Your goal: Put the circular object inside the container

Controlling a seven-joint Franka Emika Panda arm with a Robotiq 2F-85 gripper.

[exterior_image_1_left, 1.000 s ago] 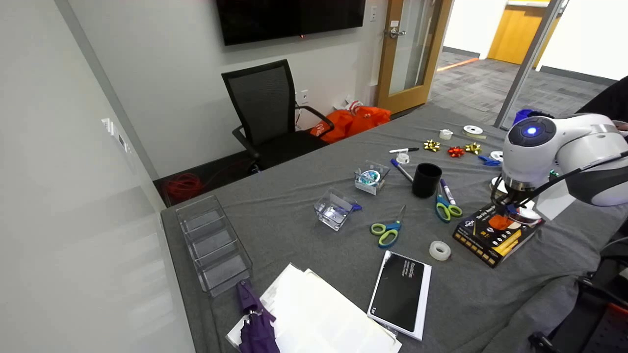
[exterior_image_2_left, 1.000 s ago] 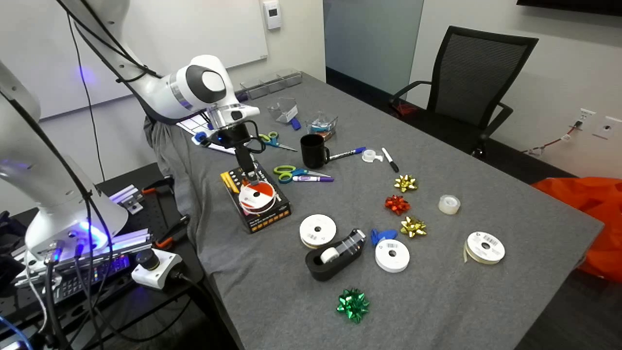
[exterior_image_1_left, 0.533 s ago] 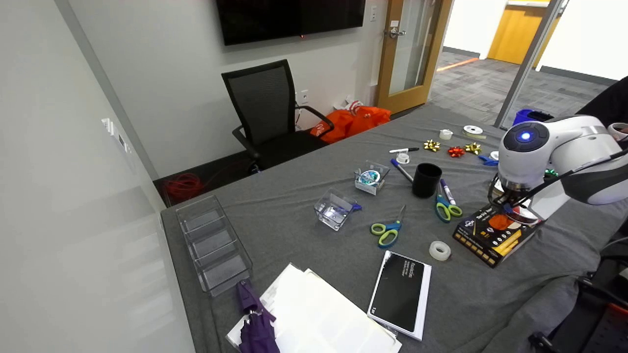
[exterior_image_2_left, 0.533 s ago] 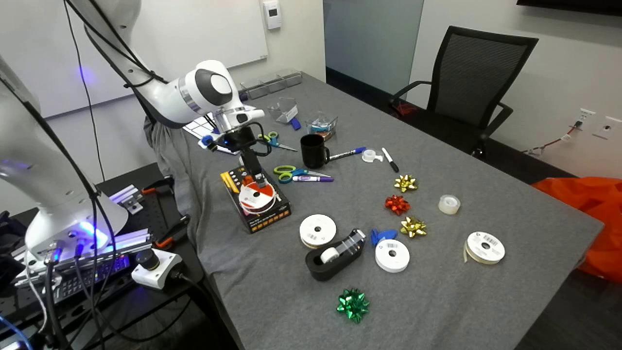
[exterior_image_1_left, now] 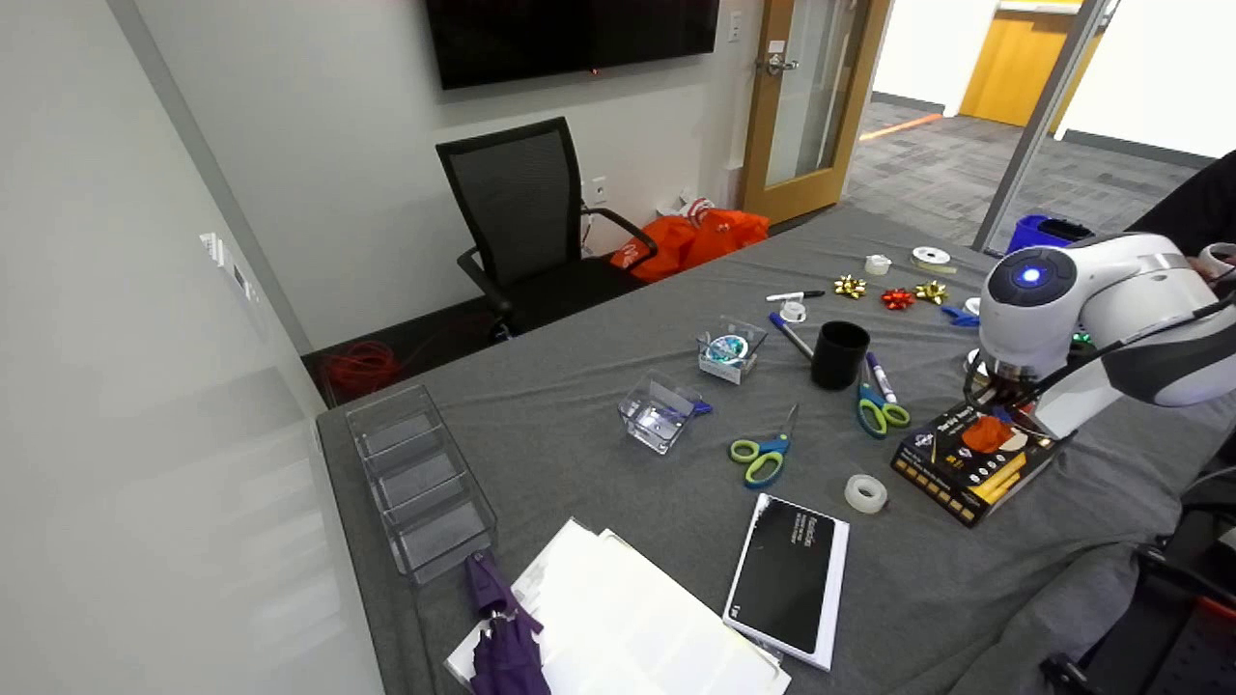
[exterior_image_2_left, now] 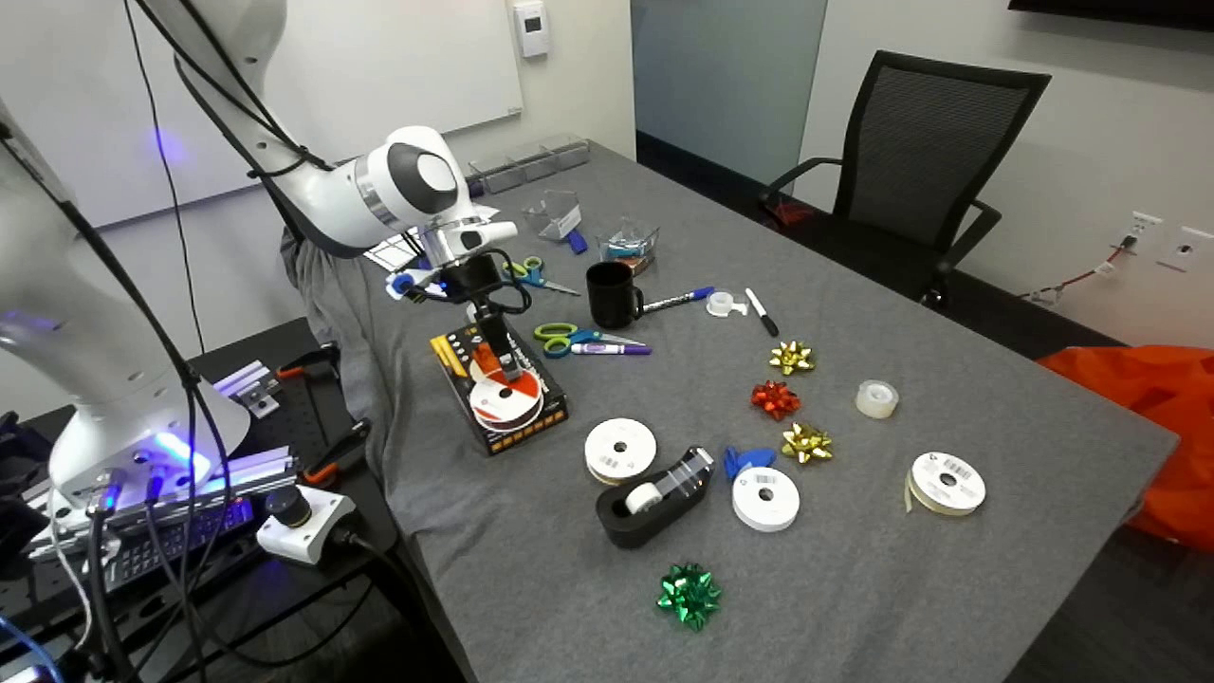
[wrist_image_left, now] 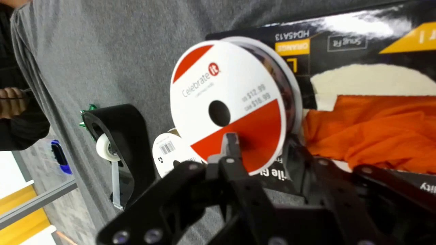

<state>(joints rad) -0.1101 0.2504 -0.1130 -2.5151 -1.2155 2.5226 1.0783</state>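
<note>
Grey cloth spreads widest, and above it the white Franka Panda arm stands, in an exterior view, at eleven o'clock of a black glove box. Next comes the Robotiq gripper over the box, then two clear plastic bins, well apart from the box toward one o'clock. Smallest is the Celebrate It ribbon spool, between the gripper's closing fingers at the box's five o'clock end; whether it touches the box is unclear.
</note>
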